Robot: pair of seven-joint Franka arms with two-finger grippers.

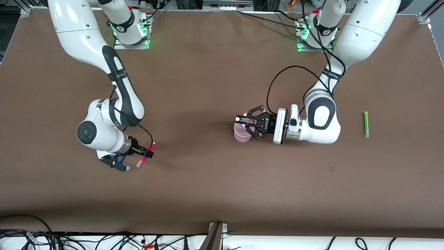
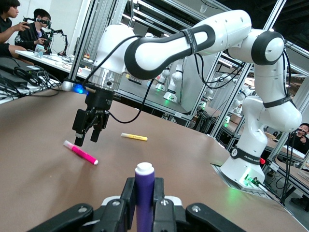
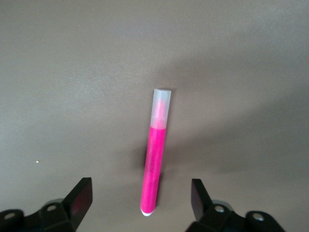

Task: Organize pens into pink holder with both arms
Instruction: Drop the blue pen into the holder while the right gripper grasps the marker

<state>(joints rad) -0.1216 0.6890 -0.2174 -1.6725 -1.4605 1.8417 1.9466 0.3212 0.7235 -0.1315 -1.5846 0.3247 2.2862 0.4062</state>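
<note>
The pink holder [image 1: 241,135] stands upright near the table's middle. My left gripper [image 1: 247,124] hovers just over its rim, shut on the dark purple pen [image 2: 144,193], whose white cap [image 1: 237,118] sticks out past the fingers. A magenta pen [image 3: 155,159] lies flat on the table toward the right arm's end. My right gripper [image 3: 142,189] is low over it and open, one finger on each side of the pen, not touching it. The left wrist view shows a yellow pen [image 2: 133,137] lying close to that gripper. A green pen [image 1: 365,124] lies toward the left arm's end.
The brown tabletop [image 1: 215,187] is bare around the holder and nearer to the front camera. Both arm bases [image 1: 131,31] stand at the table's farthest edge. Cables run along the edge nearest the camera.
</note>
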